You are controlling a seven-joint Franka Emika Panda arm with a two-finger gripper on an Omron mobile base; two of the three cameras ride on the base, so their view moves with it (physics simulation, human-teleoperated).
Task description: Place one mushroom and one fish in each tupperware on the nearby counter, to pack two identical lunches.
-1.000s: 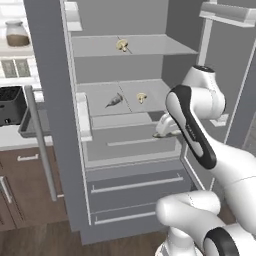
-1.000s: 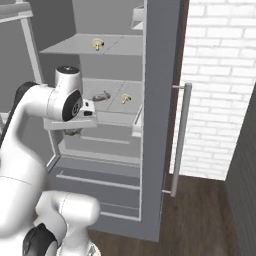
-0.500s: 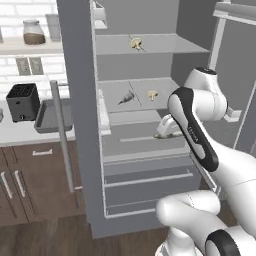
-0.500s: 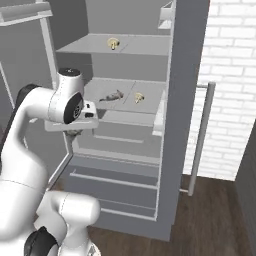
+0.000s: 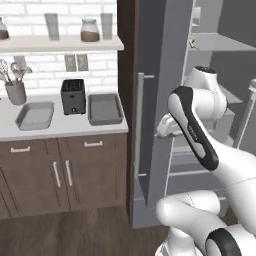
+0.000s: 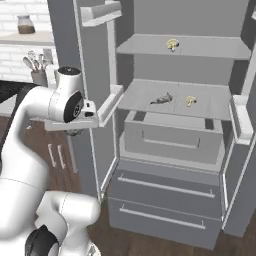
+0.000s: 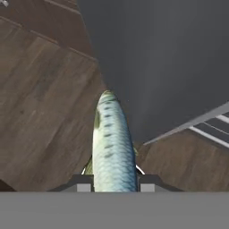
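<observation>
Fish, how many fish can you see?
2. One fish is pinched in the gripper, sticking out over the wooden floor. The other fish lies on the middle fridge shelf, beside a mushroom. More could be hidden in the drawers.

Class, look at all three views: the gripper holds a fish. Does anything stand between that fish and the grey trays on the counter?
Yes. The open fridge door stands edge-on between the gripper holding the fish and the two tupperware trays on the counter.
</observation>
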